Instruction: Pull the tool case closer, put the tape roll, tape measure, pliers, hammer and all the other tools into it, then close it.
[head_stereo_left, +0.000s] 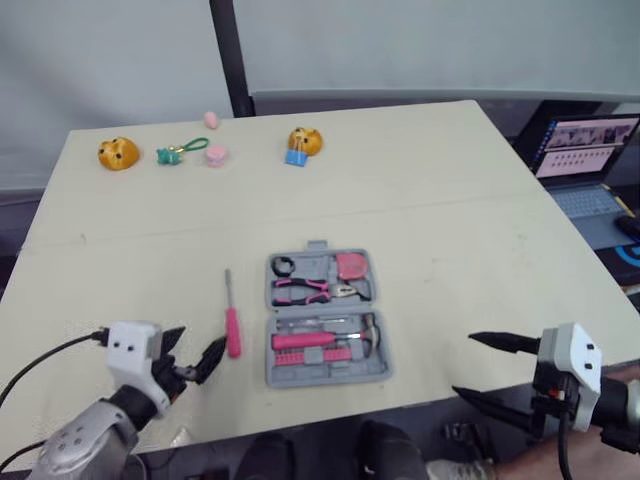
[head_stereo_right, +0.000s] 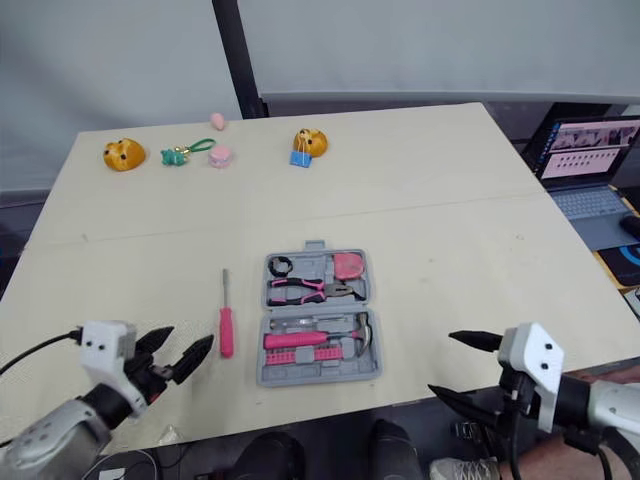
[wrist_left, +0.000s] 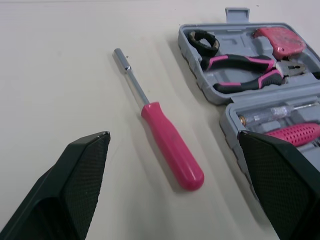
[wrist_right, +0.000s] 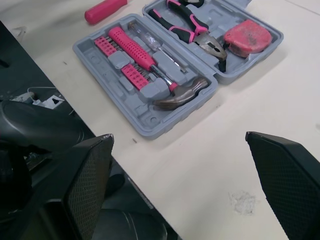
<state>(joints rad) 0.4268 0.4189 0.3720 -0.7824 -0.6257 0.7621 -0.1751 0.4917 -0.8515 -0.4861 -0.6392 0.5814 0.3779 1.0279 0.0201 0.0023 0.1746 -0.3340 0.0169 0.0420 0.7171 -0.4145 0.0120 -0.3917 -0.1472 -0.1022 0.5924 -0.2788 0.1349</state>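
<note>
Pink screwdriver (head_stereo_left: 231, 320) lies on the table (head_stereo_left: 450, 200) just left of the open case (head_stereo_left: 330, 376), its long axis running away from the robot. The handle is at the near end, close ahead of the left gripper (head_stereo_left: 197, 345), whose fingers are spread apart. The right gripper (head_stereo_left: 463, 363), also spread wide, hangs off the table's near edge, well right of the case; no brand or lettering is legible on case or screwdriver.

Case (head_stereo_right: 320, 376) open between left gripper (head_stereo_right: 190, 338) and right gripper (head_stereo_right: 442, 363).
Both grippers are spread wide. The screwdriver (head_stereo_right: 226, 325) lies just ahead of the left gripper, pink handle nearest, not touching. The case sits apart from the right gripper, to its left.
</note>
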